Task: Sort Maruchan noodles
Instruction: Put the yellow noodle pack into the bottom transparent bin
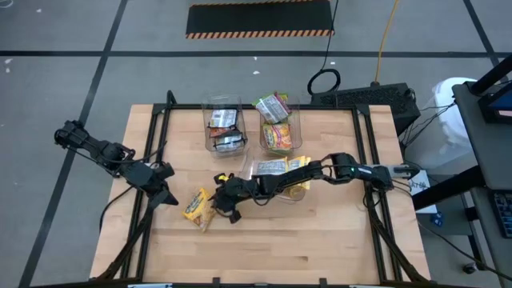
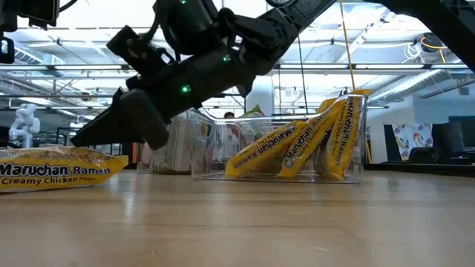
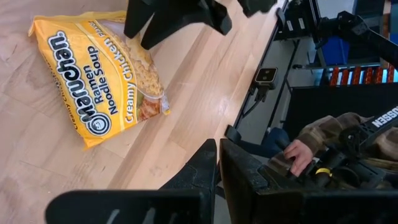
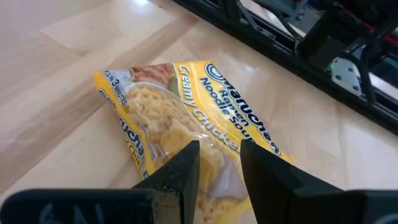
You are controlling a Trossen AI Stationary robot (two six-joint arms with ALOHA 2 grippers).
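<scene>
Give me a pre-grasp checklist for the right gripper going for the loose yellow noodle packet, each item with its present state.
1. Right gripper over the yellow packet: ok.
2. Right gripper open enough to straddle it: not ok, narrow gap.
3. Packet lying flat on the table, apart from other packets: ok.
4. Left gripper out of the way: not ok, it sits right beside the packet.
5. Bin with yellow packets has room: cannot tell.

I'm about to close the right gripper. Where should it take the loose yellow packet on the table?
The yellow packet lies flat on the table, face up. Probably best from straight above, pinching across the short end nearest the right gripper, where the crimped edge gives the fingers something thin to close on. The left gripper waits at the packet's other side.
</scene>
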